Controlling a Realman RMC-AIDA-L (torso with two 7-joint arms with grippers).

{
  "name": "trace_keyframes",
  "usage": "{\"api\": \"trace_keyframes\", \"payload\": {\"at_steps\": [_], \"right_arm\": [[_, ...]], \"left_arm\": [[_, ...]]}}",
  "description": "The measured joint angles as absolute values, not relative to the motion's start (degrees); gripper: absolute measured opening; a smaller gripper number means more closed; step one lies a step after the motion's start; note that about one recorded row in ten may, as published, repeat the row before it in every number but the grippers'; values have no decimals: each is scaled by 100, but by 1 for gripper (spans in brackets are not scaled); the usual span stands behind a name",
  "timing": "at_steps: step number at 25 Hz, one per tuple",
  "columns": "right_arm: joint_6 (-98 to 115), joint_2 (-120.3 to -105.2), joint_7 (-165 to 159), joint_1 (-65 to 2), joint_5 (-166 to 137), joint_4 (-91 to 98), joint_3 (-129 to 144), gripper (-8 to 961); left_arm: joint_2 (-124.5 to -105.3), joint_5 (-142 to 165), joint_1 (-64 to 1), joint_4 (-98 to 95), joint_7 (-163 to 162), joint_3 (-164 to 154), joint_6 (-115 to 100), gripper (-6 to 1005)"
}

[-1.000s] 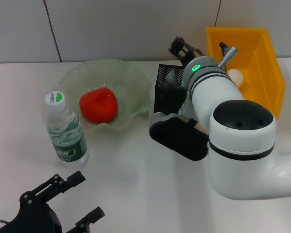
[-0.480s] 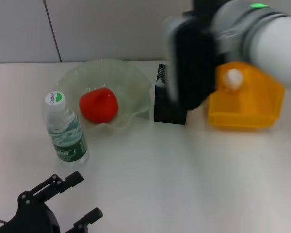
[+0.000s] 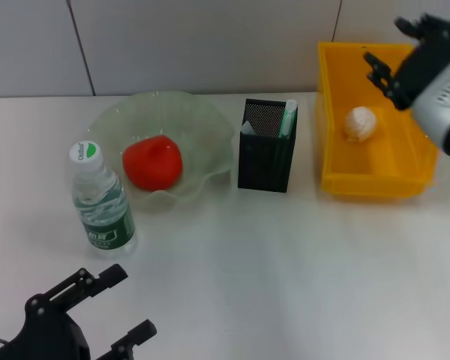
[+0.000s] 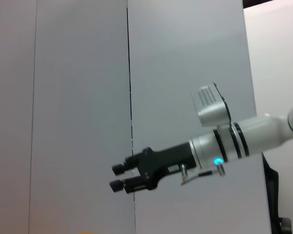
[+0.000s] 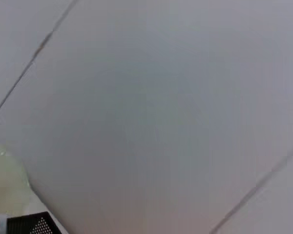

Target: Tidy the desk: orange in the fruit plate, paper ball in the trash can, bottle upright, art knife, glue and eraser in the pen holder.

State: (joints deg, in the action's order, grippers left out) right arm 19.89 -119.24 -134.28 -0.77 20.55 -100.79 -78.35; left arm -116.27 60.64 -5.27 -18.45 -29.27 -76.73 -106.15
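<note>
The black mesh pen holder stands at the centre of the white counter in the head view, with a pale green-capped stick and other pale items poking up from it; left of it, a red-orange round fruit lies inside the translucent green wavy-edged fruit plate; lower left of the plate, a clear plastic water bottle with a green-and-white cap stands upright; at the upper right, a crumpled white paper ball rests in the yellow plastic bin. The right end effector hangs raised over the bin at the upper right corner, its black fingers spread and empty; the left end effector sits parked at the lower left edge, fingers parted, gripping nothing.
</note>
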Motion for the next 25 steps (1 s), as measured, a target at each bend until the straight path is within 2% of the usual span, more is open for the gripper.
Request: {"api": "trace_keyframes", "payload": {"at_steps": [4, 11, 15, 19, 21, 22, 23, 25], "right_arm": [[1455, -11915, -13453, 182, 2773, -9886, -7804, 523], [875, -11821, -13589, 119, 3753, -9749, -7755, 527], [1101, -11752, -13554, 4, 3828, -10006, -7777, 529], [1852, -11756, -13425, -187, 4135, -10472, -8188, 531], [2205, -11548, -13369, -316, 4825, -10586, -8398, 532], [2414, -11408, -13289, -395, 5258, -10594, -8480, 532], [3019, -11200, -12862, -562, 6346, -10516, -8752, 533], [3494, -11222, -12445, -617, 7063, -10350, -9014, 534]], "left_arm": [[-11609, 6064, -544, -1846, -2927, -7673, -10615, 673], [-11583, 6064, -545, -1846, -2927, -7672, -10603, 673], [-11569, 6064, -545, -1846, -2927, -7669, -10598, 673], [-11539, 6064, -550, -1842, -2926, -7665, -10588, 673], [-11535, 6064, -544, -1840, -2927, -7661, -10586, 673], [-11533, 6064, -539, -1839, -2927, -7658, -10584, 673], [-11533, 6064, -538, -1838, -2927, -7657, -10581, 673], [-11533, 6064, -537, -1837, -2927, -7655, -10579, 673]]}}
